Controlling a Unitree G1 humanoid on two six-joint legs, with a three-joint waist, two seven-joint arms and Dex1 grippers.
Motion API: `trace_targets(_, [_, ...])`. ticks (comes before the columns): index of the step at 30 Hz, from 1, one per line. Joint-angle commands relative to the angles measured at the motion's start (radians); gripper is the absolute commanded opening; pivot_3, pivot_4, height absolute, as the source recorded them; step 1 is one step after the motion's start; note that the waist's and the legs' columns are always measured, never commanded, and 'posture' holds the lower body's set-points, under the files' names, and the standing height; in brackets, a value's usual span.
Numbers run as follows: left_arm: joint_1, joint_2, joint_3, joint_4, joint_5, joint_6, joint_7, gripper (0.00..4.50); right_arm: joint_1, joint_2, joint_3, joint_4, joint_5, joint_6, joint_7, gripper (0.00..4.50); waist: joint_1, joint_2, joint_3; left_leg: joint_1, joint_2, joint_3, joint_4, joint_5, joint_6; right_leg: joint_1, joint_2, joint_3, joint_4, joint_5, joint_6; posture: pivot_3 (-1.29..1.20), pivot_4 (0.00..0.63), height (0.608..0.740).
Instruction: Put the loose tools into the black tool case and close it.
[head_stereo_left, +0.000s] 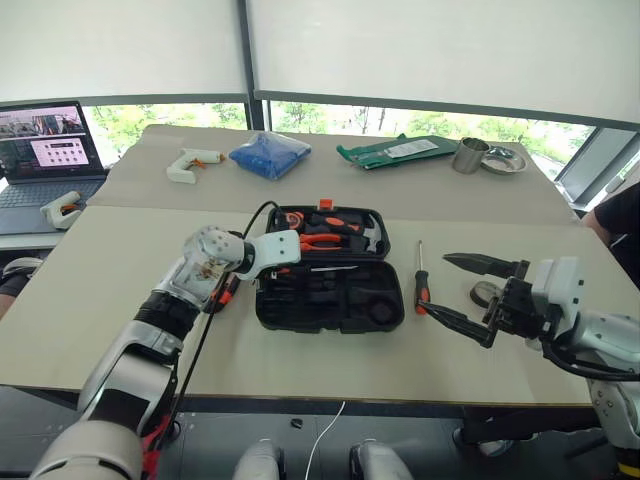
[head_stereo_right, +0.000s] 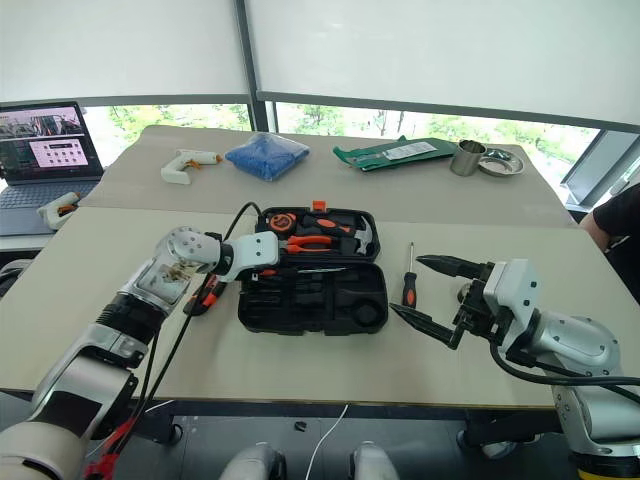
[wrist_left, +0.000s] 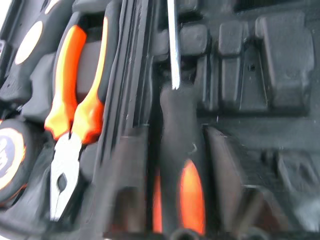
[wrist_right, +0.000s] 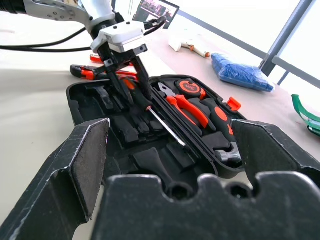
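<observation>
left gripper (wrist_right: 131, 82): fingers around a screwdriver (wrist_right: 159, 118) lying in the open tool case (head_stereo_left: 330, 300), grip unclear | right gripper (head_stereo_left: 462, 292): spread wide, empty | second screwdriver (head_stereo_left: 421, 281) on table, beside case

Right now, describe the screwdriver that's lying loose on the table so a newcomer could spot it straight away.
Find the black tool case lying open in the middle of the beige table. Just beyond its right-hand edge, on bare tabletop between the case and the right gripper, lies the screwdriver. Its thin metal shaft points away toward the windows, and unlike the orange-handled tools nearby it sits outside the case.
</observation>
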Motion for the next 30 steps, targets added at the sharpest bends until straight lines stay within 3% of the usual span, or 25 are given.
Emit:
trace_targets(1, [0.013, -0.04, 0.124, -0.065, -0.128, -0.065, 0.036, 3.17, 0.018, 0.006, -0.031, -0.057, 0.035, 0.024, -0.017, 4.5, 0.0, 0.0, 0.0, 0.0, 0.0, 0.0, 0.0, 0.0, 0.0, 0.0, 0.0, 0.0, 0.0, 0.0, 0.0, 0.0, 0.15, 0.74])
trace_targets(4, [0.046, -0.072, 0.183, -0.08, -0.193, -0.027, 0.056, 3.17, 0.045, 0.022, -0.037, -0.084, 0.056, 0.046, -0.032, 4.5, -0.001, 0.0, 0.0, -0.001, 0.0, -0.001, 0.0, 0.0, 0.0, 0.0, 0.0, 0.0, 0.0, 0.0, 0.0, 0.0, 0.15, 0.74])
trace_targets(7, [0.082, -0.09, 0.2, -0.069, -0.203, 0.03, 0.089, 2.4, 0.06, 0.036, -0.024, -0.099, 0.052, 0.049, -0.044, 4.5, -0.004, 0.001, 0.0, 0.0, 0.0, -0.001, 0.0, 0.0, 0.0, 0.0, 0.0, 0.0, 0.001, 0.0, 0.0, 0.0, 0.15, 0.74])
trace_targets(9, [0.097, -0.104, 0.196, -0.054, -0.198, 0.063, 0.111, 1.57, 0.053, 0.046, -0.014, -0.101, 0.052, 0.053, -0.055, 4.5, -0.004, 0.001, 0.0, 0.002, 0.0, -0.001, 0.0, 0.0, 0.0, 0.001, 0.0, 0.0, 0.001, 0.0, 0.0, 0.0, 0.15, 0.74])
trace_targets(14, [0.106, -0.122, 0.161, -0.014, -0.158, 0.113, 0.136, 0.06, 0.046, 0.051, -0.008, -0.103, 0.055, 0.061, -0.053, 4.5, -0.002, 0.0, 0.0, 0.001, 0.0, -0.001, 0.002, 0.0, 0.0, 0.001, 0.0, 0.0, 0.001, 0.001, 0.001, 0.0, 0.15, 0.74])
trace_targets(25, [0.111, -0.186, 0.064, 0.078, -0.061, 0.259, 0.19, 0.06, 0.026, 0.064, 0.008, -0.105, 0.03, 0.056, -0.064, 4.5, 0.002, 0.003, -0.002, 0.004, -0.001, -0.001, 0.002, 0.0, 0.0, 0.004, 0.0, 0.0, 0.001, 0.001, 0.001, 0.0, 0.15, 0.74])
trace_targets(30, [0.146, -0.211, 0.121, 0.029, -0.128, 0.22, 0.173, 0.06, 0.031, 0.088, -0.001, -0.117, 0.016, 0.086, -0.142, 4.5, 0.004, 0.008, -0.006, 0.005, -0.002, -0.001, 0.002, 0.0, 0.0, 0.006, -0.001, 0.001, 0.001, 0.001, 0.001, 0.0, 0.15, 0.74])
